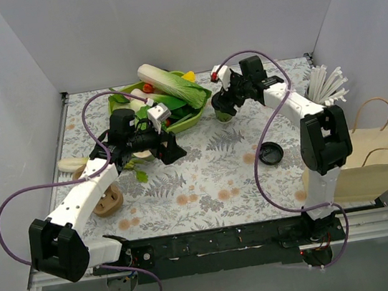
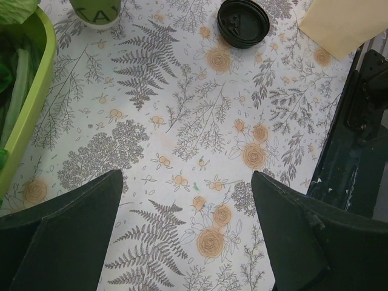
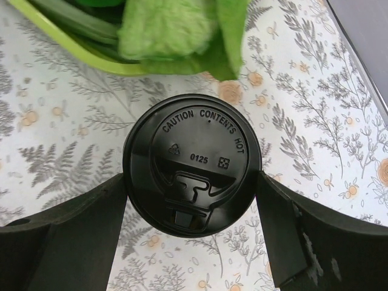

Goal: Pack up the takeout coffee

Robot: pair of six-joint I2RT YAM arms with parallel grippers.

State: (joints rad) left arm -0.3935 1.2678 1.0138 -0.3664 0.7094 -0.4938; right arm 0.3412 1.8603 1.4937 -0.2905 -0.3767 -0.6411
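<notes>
The takeout coffee [image 1: 223,113], a small green cup under a round black lid [image 3: 193,163], stands just right of the green tray. My right gripper [image 1: 223,105] is over it, and in the right wrist view its fingers [image 3: 91,212] touch both sides of the lid, so my right gripper [image 3: 191,180] looks shut on it. The cup's lower wall also shows in the left wrist view [image 2: 96,13]. My left gripper [image 1: 172,151] is open and empty high over the floral tablecloth, jaws wide apart in its own view [image 2: 188,242].
A spare black lid [image 1: 270,153] lies on the cloth, also in the left wrist view [image 2: 243,22]. A paper bag [image 1: 377,159] lies at the right edge. White straws [image 1: 326,83] stand at back right. A green tray [image 1: 204,101] holds vegetables. A brown wooden piece [image 1: 108,201] lies front left.
</notes>
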